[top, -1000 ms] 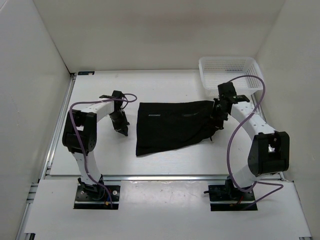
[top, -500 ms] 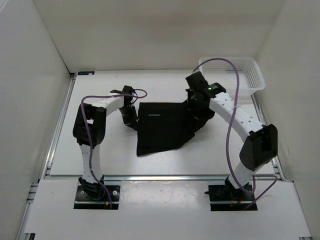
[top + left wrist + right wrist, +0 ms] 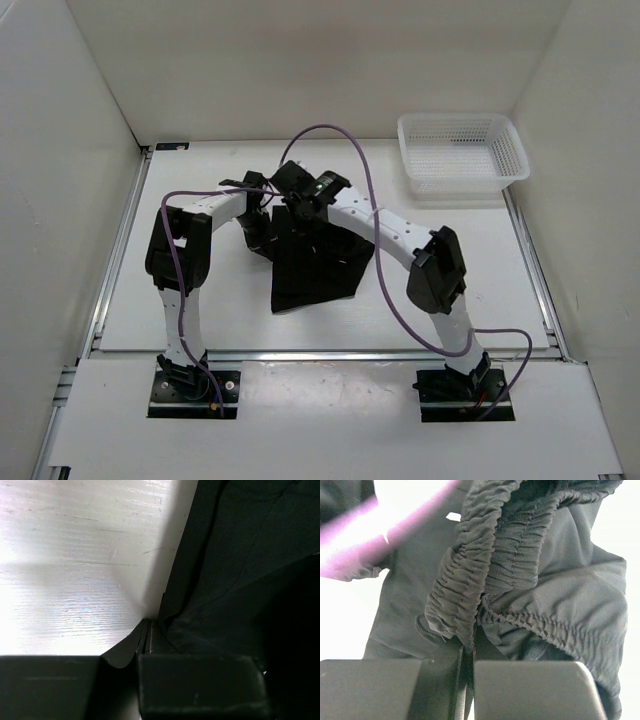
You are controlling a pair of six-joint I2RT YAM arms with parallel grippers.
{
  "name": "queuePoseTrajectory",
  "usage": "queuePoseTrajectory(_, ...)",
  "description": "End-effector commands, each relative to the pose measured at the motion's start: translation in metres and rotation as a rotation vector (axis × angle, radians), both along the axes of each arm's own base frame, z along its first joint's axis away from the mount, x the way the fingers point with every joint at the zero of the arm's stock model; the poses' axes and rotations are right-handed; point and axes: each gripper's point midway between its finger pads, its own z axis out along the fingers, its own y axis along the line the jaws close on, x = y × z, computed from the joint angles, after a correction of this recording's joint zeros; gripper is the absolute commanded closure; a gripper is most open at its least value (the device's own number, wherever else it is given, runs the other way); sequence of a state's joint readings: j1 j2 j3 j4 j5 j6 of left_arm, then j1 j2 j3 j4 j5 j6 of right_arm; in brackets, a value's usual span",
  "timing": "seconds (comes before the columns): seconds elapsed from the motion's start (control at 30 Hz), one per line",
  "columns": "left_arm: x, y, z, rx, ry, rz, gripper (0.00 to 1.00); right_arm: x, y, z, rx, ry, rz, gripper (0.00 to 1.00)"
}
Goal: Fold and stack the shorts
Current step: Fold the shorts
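Note:
The black shorts [image 3: 318, 272] lie mid-table, folded into a narrow shape. My right gripper [image 3: 298, 207] has reached over their upper left part. In the right wrist view it [image 3: 469, 647] is shut on the gathered elastic waistband [image 3: 470, 580], which hangs bunched above the jaws. My left gripper [image 3: 262, 234] sits at the middle of the shorts' left edge. In the left wrist view it [image 3: 148, 630] is shut, with the dark fabric edge of the shorts [image 3: 235, 570] running into its tips. The two grippers are close together.
A white mesh basket [image 3: 463, 181] stands at the back right. The right arm's purple cable [image 3: 350, 140] loops high over the shorts. White walls enclose the table on three sides.
My right arm swept left from beside the basket, carrying the right end of the shorts over the left half. The left gripper moved right to the shorts' left edge and then held still.

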State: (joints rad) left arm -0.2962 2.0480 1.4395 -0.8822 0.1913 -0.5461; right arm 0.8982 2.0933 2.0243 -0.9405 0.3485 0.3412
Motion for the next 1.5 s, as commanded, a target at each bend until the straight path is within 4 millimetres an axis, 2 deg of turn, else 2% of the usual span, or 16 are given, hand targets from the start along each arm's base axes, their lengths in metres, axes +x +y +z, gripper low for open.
queuePoseTrajectory(0.0, -0.002, 0.005, -0.014, 0.029, 0.010, -0.008, 0.89, 0.007, 0.018, 0.017, 0.011, -0.051, 0.032, 0.99)
queuePoseTrajectory(0.07, -0.005, 0.008, -0.017, 0.041, 0.018, -0.007, 0.89, 0.008, 0.037, 0.020, 0.048, -0.052, 0.056, 0.98)
queuePoseTrajectory(0.2, -0.003, 0.015, -0.012, 0.047, 0.001, -0.001, 0.89, 0.006, 0.059, 0.046, 0.142, -0.064, 0.107, 0.18)
queuePoseTrajectory(0.27, -0.004, 0.033, -0.007, 0.047, -0.005, 0.026, 0.86, -0.002, 0.062, 0.087, 0.233, -0.124, 0.126, 0.11)
queuePoseTrajectory(0.4, 0.007, 0.067, 0.013, 0.049, -0.056, 0.098, 0.76, -0.009, 0.028, 0.123, 0.312, -0.195, 0.071, 0.14)
queuePoseTrajectory(0.43, 0.009, 0.073, 0.018, 0.049, -0.072, 0.099, 0.76, -0.012, 0.013, 0.102, 0.276, -0.160, 0.047, 0.25)
queuePoseTrajectory(0.47, 0.011, 0.080, 0.027, 0.047, -0.088, 0.120, 0.76, -0.015, 0.000, 0.116, 0.318, -0.176, 0.012, 0.34)
queuePoseTrajectory(0.53, 0.012, 0.085, 0.038, 0.055, -0.106, 0.123, 0.79, -0.010, -0.035, 0.081, 0.264, -0.125, -0.068, 0.70)
queuePoseTrajectory(0.63, 0.019, 0.081, 0.061, 0.046, -0.158, 0.114, 0.85, -0.015, -0.067, 0.044, 0.228, -0.026, -0.122, 0.86)
queuePoseTrajectory(0.7, 0.021, 0.070, 0.071, 0.040, -0.180, 0.086, 0.85, -0.025, -0.077, 0.026, 0.189, 0.040, -0.123, 0.67)
queuePoseTrajectory(0.73, 0.019, 0.064, 0.072, 0.030, -0.178, 0.071, 0.85, -0.028, -0.079, 0.020, 0.185, 0.054, -0.136, 0.45)
queuePoseTrajectory(0.8, 0.020, 0.045, 0.083, -0.001, -0.202, 0.029, 0.82, -0.038, -0.082, 0.007, 0.199, 0.118, -0.165, 0.37)
queuePoseTrajectory(0.97, 0.022, 0.008, 0.087, -0.069, -0.197, -0.028, 0.57, -0.048, -0.079, -0.019, 0.380, 0.303, -0.235, 0.29)
queuePoseTrajectory(1.13, 0.037, -0.016, 0.093, -0.104, -0.211, -0.037, 0.11, -0.043, -0.070, -0.021, 0.523, 0.381, -0.320, 0.21)
queuePoseTrajectory(1.37, 0.050, -0.038, 0.077, -0.087, -0.201, -0.080, 0.06, -0.024, -0.069, -0.027, 0.677, 0.447, -0.409, 0.21)
queuePoseTrajectory(1.47, 0.052, -0.037, 0.058, -0.066, -0.164, -0.077, 0.17, -0.018, -0.066, -0.039, 0.663, 0.470, -0.429, 0.26)
